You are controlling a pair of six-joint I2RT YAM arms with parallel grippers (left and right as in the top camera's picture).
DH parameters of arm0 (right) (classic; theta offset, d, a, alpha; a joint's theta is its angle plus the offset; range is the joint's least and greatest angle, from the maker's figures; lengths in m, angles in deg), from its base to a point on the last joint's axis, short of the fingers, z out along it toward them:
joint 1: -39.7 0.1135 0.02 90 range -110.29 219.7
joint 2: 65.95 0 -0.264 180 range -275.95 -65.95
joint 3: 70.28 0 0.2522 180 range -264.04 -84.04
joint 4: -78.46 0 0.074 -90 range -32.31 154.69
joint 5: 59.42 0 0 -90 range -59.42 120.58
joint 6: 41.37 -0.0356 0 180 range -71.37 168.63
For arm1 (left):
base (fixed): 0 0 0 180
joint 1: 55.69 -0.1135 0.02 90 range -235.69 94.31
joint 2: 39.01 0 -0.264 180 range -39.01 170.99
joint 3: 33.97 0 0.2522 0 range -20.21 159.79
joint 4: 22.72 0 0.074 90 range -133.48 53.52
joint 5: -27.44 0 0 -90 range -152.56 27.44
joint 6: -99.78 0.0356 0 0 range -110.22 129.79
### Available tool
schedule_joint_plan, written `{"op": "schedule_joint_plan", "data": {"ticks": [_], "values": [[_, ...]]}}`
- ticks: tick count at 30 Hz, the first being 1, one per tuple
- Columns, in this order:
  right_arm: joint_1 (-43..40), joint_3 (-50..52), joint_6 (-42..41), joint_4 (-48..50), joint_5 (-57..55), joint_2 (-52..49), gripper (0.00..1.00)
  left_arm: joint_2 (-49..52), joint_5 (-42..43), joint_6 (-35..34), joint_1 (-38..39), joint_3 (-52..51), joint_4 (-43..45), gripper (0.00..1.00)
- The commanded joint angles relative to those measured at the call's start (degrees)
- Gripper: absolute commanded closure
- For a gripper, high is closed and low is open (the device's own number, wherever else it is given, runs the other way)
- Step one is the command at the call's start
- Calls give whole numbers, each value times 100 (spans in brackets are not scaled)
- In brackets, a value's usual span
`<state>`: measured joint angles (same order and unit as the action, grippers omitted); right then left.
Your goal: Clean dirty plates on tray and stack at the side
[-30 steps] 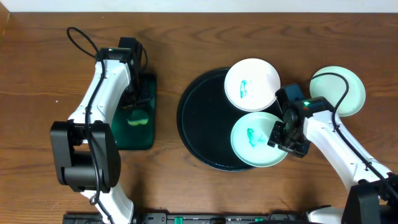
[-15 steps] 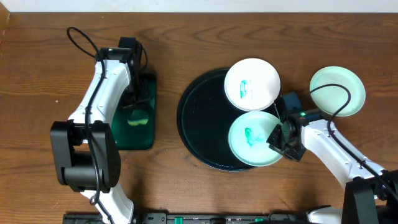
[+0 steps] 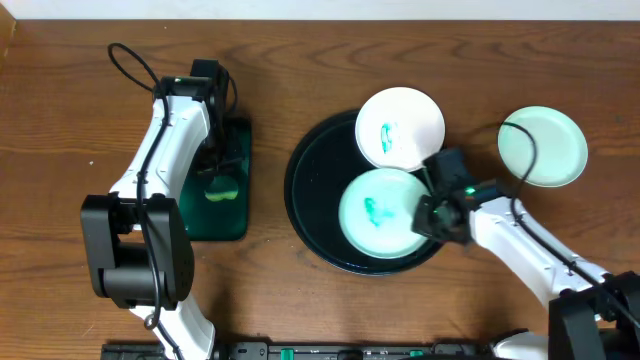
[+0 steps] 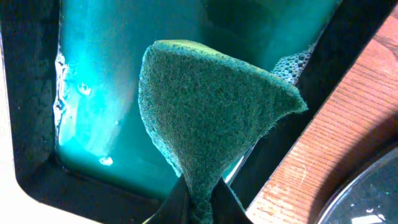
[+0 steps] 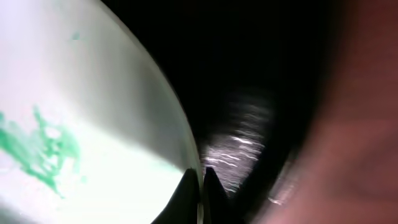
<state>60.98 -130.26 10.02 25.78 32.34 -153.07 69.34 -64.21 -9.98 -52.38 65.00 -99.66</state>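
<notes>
A mint-green plate with a teal smear lies on the round black tray. My right gripper is shut on its right rim; the right wrist view shows the plate with its edge pinched between the jaws of that gripper. A smeared white plate overlaps the tray's upper right rim. Another mint plate sits on the table to the right. My left gripper is shut on a green sponge over the teal water.
A small rectangular dark green tray with teal soapy water stands left of the black tray, under my left arm. The black tray's rim shows at the corner of the left wrist view. Bare wooden table lies around.
My right gripper has shut on the mint plate's rim and slid it left toward the tray's middle. The white plate shifted slightly up and left. The left arm has not moved.
</notes>
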Motion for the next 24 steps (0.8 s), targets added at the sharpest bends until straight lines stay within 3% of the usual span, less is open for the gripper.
{"op": "schedule_joint_plan", "data": {"ticks": [1, 5, 10, 16, 24], "values": [[402, 46, 647, 275, 153, -33, 99, 0, -28, 133, -13, -28, -13, 93], [431, 46, 496, 693, 155, -52, 99, 0, -4, 144, 17, -28, 4, 93], [426, 46, 483, 944, 177, -273, 99, -2, 664, 455, 223, -28, 243, 93], [428, 46, 393, 1178, 354, -1080, 99, -2, 1156, 446, 1161, -28, 686, 93], [426, 46, 393, 1257, 372, -1137, 99, -2, 1119, 409, 2411, -28, 824, 93]]}}
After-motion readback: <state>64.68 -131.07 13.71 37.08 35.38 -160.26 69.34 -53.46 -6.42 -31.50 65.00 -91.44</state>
